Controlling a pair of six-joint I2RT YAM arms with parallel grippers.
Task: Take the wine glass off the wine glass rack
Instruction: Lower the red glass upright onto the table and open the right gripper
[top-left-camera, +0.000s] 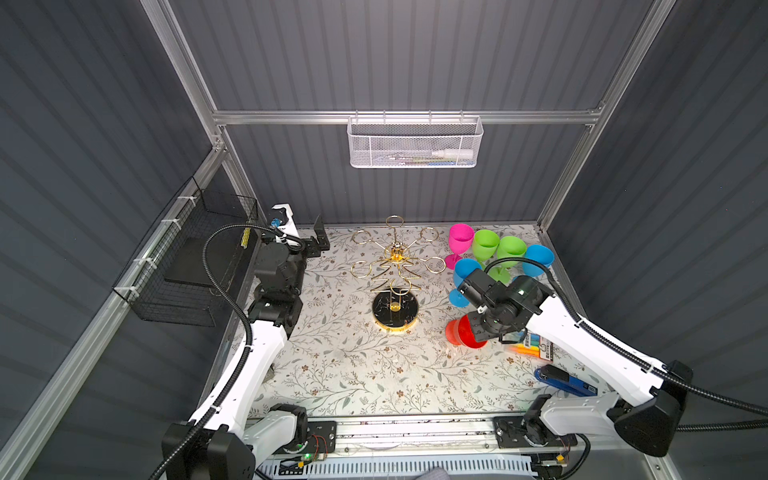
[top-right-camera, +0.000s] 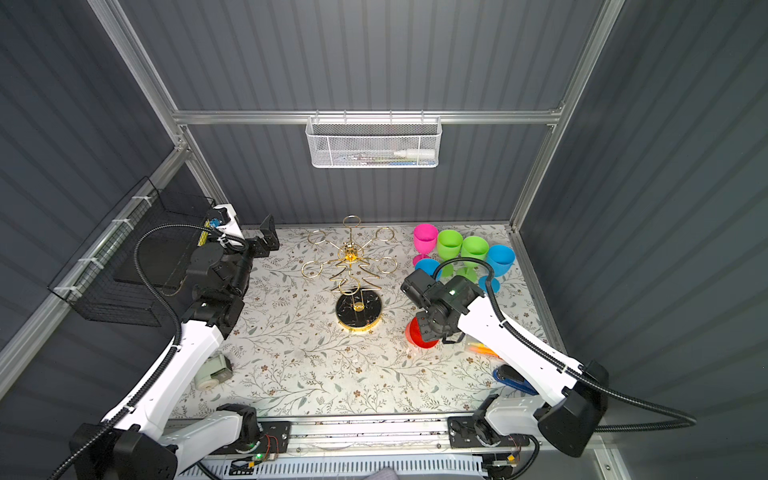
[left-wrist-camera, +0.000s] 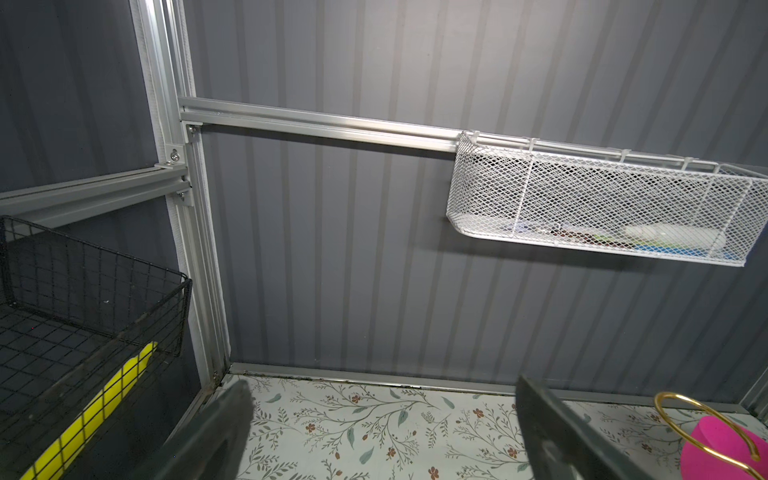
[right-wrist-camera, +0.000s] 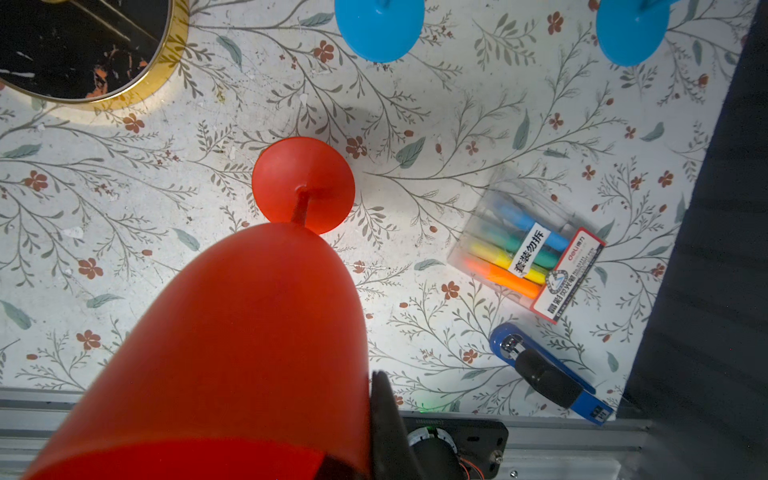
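The gold wire wine glass rack stands mid-table on its round black gold-rimmed base; its loops hold nothing. To the right of the base my right gripper is shut on the wall of a red wine glass near its rim. The glass is tilted with its foot low over the table; I cannot tell if it touches. My left gripper is open and holds nothing at the back left.
Pink, green and blue glasses stand at the back right. A highlighter pack and a blue stapler lie at the front right. A white mesh basket hangs on the back wall and a black wire basket on the left.
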